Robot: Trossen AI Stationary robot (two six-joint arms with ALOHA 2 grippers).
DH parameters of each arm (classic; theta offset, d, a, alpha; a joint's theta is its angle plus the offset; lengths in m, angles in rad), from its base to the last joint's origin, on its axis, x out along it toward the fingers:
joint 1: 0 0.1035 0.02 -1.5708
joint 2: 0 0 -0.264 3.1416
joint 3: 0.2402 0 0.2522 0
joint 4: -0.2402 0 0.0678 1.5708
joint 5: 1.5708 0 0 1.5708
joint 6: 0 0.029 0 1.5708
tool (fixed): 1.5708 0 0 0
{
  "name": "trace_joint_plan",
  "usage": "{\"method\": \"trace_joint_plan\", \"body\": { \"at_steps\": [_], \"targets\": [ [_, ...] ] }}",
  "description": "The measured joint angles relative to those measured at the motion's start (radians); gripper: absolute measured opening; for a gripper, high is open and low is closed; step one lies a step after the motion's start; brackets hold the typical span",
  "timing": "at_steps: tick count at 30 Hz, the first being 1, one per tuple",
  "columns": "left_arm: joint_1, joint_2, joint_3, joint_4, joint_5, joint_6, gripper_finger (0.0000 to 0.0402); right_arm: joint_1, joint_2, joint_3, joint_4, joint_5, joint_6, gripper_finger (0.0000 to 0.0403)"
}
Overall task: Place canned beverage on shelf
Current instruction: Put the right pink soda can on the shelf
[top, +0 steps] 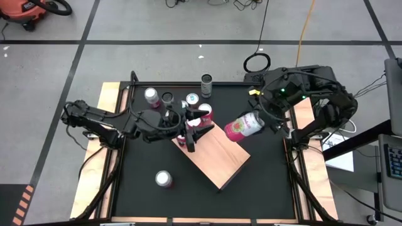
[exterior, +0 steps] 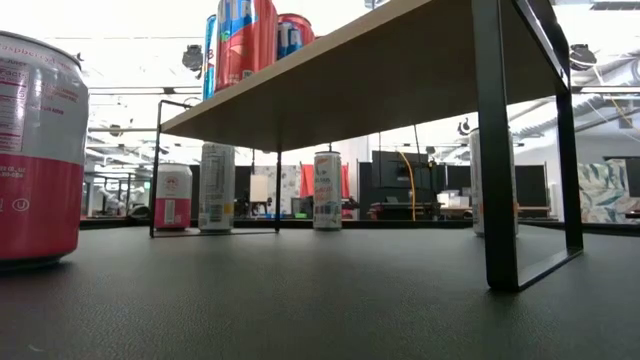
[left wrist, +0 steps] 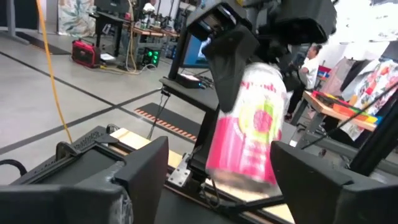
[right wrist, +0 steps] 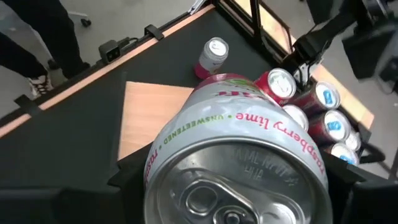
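Above the black table, the right hand clamps a tilted pink can, base toward the shelf.

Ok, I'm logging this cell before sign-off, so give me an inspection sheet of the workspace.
Surface: black table, wooden strips along its edges.
Job's things: shelf stands angled mid-table, several cans grouped at its far end; pink can held tilted above the table beside the shelf.
Clutter: loose cans on the table, one near the front, others behind the shelf.
Claws: right claw shut on the pink can; left claw open over the shelf.
Cables: orange cable on the floor.
Surroundings: grey floor, red vacuum.
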Motion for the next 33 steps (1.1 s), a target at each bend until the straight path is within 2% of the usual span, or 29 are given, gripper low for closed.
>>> {"method": "trace_joint_plan", "body": {
  "at_steps": [5, 13, 17, 23, 27, 30, 33],
  "targets": [
    [-0.003, 0.000, 0.000, 0.013, 0.002, 0.014, 0.0292, 0.000, 0.017, 0.000, 0.038, 0.000, -0.055, 0.0279],
    [-0.063, 0.000, 0.000, 0.053, -0.039, 0.187, 0.0293, 0.000, 0.038, 0.000, 0.102, 0.000, -0.056, 0.0279],
    [-0.072, 0.011, 0.000, 0.052, -0.053, 0.188, 0.0293, 0.000, 0.048, 0.000, 0.115, 0.047, -0.040, 0.0279],
    [-0.072, 0.064, 0.000, 0.053, -0.049, 0.166, 0.0293, -0.001, 0.065, 0.000, 0.147, 0.049, -0.019, 0.0279],
    [-0.074, 0.088, 0.000, 0.066, -0.113, 0.170, 0.0293, 0.000, 0.076, 0.000, 0.152, 0.048, -0.005, 0.0279],
    [-0.076, 0.096, 0.001, 0.069, -0.164, 0.228, 0.0293, 0.000, 0.083, 0.000, 0.163, 0.048, -0.004, 0.0279],
    [-0.078, 0.097, 0.002, 0.062, -0.168, 0.261, 0.0293, 0.000, 0.084, 0.000, 0.173, 0.046, 0.001, 0.0279]
  ]
}}
